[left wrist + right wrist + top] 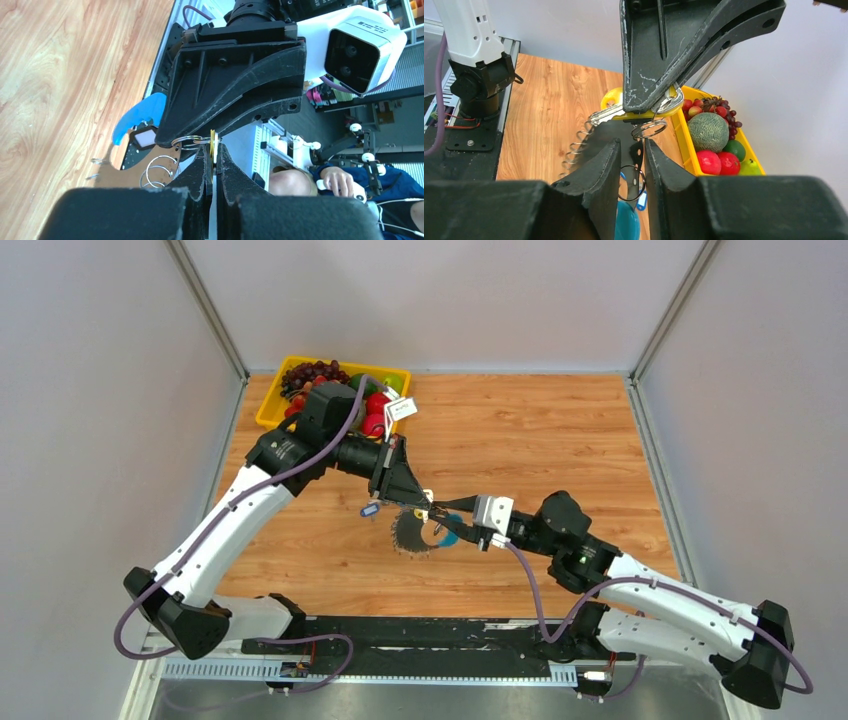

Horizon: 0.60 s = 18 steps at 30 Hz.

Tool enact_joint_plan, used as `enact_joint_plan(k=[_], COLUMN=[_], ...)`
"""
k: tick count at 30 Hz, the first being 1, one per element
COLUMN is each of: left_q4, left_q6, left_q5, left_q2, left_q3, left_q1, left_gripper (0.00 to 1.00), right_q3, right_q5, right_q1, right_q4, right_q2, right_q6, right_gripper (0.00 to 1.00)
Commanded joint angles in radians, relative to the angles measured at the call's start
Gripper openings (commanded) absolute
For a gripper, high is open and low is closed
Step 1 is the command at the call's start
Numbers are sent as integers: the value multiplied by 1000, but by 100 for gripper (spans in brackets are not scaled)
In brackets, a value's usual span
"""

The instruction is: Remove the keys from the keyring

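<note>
The keyring [413, 532] is over the wooden tabletop [560, 430], well out from the yellow fruit basket [268, 402] toward the arm bases and past the basket's right-hand end. It hangs above the wood. Its wire rings bristle in a curved row, and its blue strap [141, 115] forms the arc farthest from the basket.

The left fingers [200, 175] are pressed together, clamped on a yellow key tag [659, 113] that has a silver key and a split ring [649, 129] at its edge. The right fingers [604, 165] stand a little apart, with the keyring's dark plate and another ring hanging in the gap between them.

A small blue-tagged key [370, 508] lies between the basket and the keyring. A white label [400, 408] sits on the left arm, in front of the basket's right-hand end; its print is too small to read. In the basket are a netted melon [708, 131] and dark grapes [720, 106].
</note>
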Motion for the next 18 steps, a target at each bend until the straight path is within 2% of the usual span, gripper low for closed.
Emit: enact_joint_plan(k=[1, 8, 18], left_q4=[57, 53, 27], left_q6=[6, 15, 37], left_q5=[47, 46, 25], left_q2=[-42, -47, -41], left_q3=[8, 8, 28], left_q1=[-3, -3, -3], left_gripper=[0, 0, 0], right_q3=[36, 24, 20], right_q5=[-19, -38, -22], right_q1=[-5, -4, -4], right_q4=[68, 130, 84], right_q2=[22, 25, -31], right_q6=[41, 75, 69], right_gripper=[26, 25, 25])
